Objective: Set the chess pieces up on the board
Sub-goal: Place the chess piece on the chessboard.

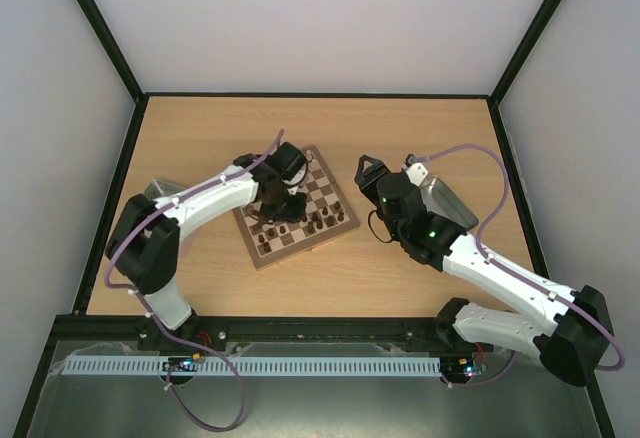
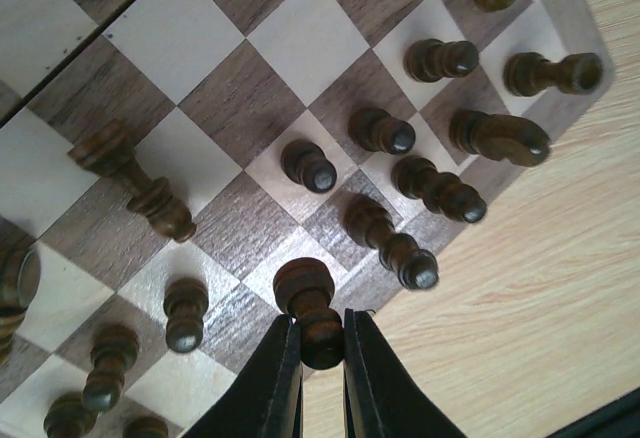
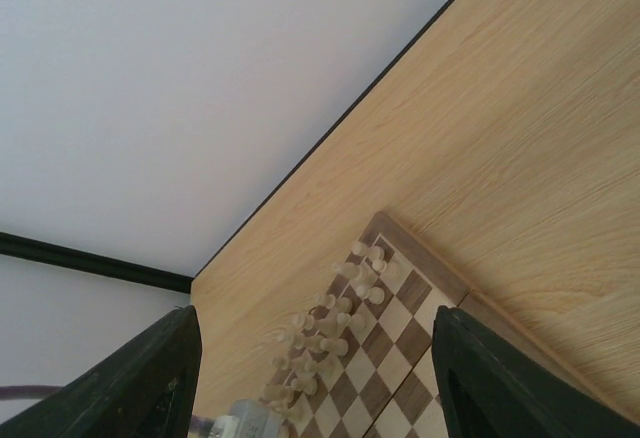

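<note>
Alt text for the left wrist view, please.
The left gripper has its jaws closed on the head of a dark brown pawn standing at the edge of the board. Other dark pieces stand on squares around it; the table shows at right.

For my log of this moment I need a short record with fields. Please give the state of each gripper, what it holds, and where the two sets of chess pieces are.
left gripper: shut on a dark brown pawn
pawn position: over the edge row of the board; resting or lifted, cannot tell
right gripper: open, empty, off the board
dark brown pieces: at the end of the board near the arms
cream pieces: grouped at one end of the board
</note>
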Robot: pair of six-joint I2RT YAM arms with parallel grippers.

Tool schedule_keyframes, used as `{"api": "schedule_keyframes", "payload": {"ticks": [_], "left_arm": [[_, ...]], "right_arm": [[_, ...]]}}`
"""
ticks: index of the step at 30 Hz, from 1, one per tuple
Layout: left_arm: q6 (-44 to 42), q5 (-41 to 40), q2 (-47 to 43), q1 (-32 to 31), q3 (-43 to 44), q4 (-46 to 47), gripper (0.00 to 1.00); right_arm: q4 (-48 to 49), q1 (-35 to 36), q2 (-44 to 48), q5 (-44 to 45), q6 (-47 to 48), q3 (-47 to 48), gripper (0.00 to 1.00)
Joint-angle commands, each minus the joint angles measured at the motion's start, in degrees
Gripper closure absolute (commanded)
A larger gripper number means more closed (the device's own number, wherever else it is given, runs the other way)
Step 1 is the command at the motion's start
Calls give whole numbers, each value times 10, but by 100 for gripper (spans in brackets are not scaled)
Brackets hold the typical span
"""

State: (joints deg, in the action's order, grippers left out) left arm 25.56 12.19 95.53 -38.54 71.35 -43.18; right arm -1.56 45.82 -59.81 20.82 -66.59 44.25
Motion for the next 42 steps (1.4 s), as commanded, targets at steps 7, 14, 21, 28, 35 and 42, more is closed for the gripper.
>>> {"api": "schedule_keyframes", "payload": {"ticks": [7, 14, 21, 28, 35, 42], "left_arm": [[-18, -4, 64, -6, 29, -46, 94], [-19, -12, 85, -6, 26, -32, 91], [-22, -31, 94, -5, 26, -26, 87], [-22, -41, 104, -3, 29, -17, 87], [-20, -51, 103, -1, 32, -12, 84], [-20, -52, 101, 1, 29, -7, 84]], "right_arm": [[-18, -3, 14, 57, 35, -11, 37], [-18, -4, 13, 61, 39, -9, 37], [-20, -3, 14, 60, 35, -10, 37], [-24, -3, 14, 59, 33, -11, 37], [-27, -4, 14, 51, 27, -14, 37], [-32, -3, 24, 52, 22, -16, 37]]}}
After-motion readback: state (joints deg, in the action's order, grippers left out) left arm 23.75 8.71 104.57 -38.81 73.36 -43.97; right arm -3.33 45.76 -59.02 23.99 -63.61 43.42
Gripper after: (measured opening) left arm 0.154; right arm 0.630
